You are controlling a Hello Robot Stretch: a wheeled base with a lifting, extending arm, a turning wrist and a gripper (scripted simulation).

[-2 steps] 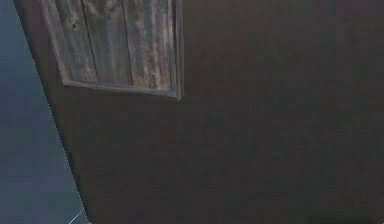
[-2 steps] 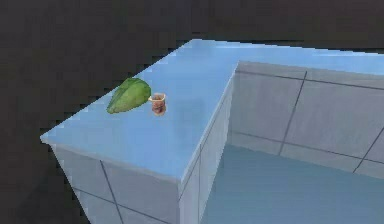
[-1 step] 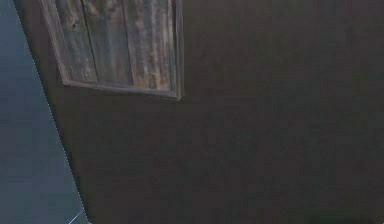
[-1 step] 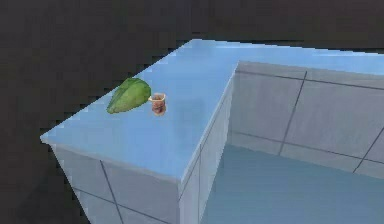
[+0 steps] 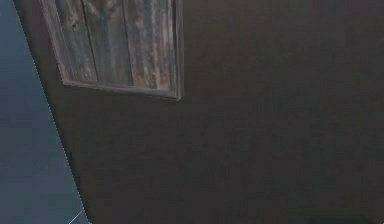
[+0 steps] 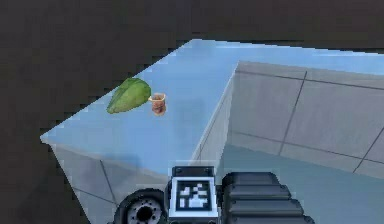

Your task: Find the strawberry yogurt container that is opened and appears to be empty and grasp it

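The jaws sit at the bottom edge of the arm side view. Their dark round body lies left of a white square with black marks (image 6: 195, 194) and the ribbed dark arm (image 6: 262, 198). The tips cannot be made out, so I cannot tell whether the jaws are spread or pressed together, or whether they hold anything. Farther out beyond the jaws, well apart from them, a small reddish cup (image 6: 158, 102) stands upright on the pale blue tabletop (image 6: 205, 70), just beside a green leafy lump (image 6: 130, 96). In the forward view, a framed panel of grey planks (image 5: 120, 45) hangs on a dark brown wall (image 5: 260, 140).
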